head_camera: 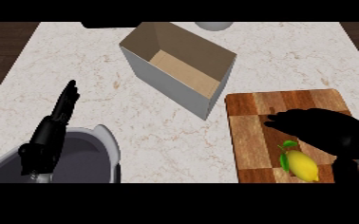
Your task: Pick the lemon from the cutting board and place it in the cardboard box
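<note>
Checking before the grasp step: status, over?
Left hand open, resting at left. Right hand open over the cutting board, close to the lemon, not holding it. Cardboard box open-topped; nothing seen between.

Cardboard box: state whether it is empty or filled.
Empty: the cardboard box shows only bare inner walls and floor; the lemon lies on the cutting board.

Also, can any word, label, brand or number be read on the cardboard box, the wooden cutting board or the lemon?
None: no text can be read anywhere. The open brown cardboard box, the checkered wooden cutting board, the yellow lemon with green leaves and the pale marble counter all show plain surfaces.
</note>
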Controlling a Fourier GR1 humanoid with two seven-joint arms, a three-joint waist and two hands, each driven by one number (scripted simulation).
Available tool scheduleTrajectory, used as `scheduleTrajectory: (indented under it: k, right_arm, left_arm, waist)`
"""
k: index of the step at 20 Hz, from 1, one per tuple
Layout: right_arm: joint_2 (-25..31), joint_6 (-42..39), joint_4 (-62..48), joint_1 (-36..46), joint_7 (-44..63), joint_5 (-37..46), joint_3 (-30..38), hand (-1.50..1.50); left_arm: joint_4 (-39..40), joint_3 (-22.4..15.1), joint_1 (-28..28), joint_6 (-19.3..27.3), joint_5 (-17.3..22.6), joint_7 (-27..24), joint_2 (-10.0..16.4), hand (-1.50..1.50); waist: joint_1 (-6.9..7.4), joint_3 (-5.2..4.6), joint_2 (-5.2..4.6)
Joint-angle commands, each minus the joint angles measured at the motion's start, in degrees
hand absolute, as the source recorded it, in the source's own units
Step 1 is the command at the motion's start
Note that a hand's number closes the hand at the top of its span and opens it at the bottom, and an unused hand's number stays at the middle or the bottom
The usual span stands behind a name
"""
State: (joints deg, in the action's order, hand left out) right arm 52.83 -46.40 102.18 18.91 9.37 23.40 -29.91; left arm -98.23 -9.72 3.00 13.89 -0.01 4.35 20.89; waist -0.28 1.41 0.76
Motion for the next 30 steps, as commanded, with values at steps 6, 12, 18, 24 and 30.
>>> scheduleTrajectory:
  k: [6,12,18,24,30]
  right_arm:
    - [1.82,1.23,0.99,-4.20,-2.55,5.15,0.11,-1.50]
    - [-2.81,2.00,0.00,-4.94,-0.76,7.01,-0.37,-1.50]
    - [-3.49,4.10,-3.13,-5.55,-5.16,9.85,0.15,-1.50]
    - [-5.56,4.07,-1.71,-8.22,-3.90,11.37,-0.56,-1.50]
    - [-6.44,6.68,-7.15,-7.37,-6.95,16.72,-2.19,-1.50]
  left_arm:
    - [8.51,2.09,0.75,-0.88,-0.41,-1.03,-0.09,0.00]
    - [8.57,1.51,-0.84,-0.81,-1.38,0.77,-1.21,0.00]
    - [5.26,2.45,-0.37,-1.59,-1.54,2.86,0.24,0.00]
    - [5.37,1.74,-1.03,-0.84,-2.67,3.93,-1.32,0.00]
    - [4.46,2.58,0.26,-2.20,-2.23,2.58,-0.86,0.00]
  waist:
    - [-0.36,-1.45,-0.83]
    - [-0.22,-1.44,-0.90]
    - [0.27,-1.39,-0.84]
    - [-0.14,-1.41,-0.78]
    - [0.61,-1.38,-0.88]
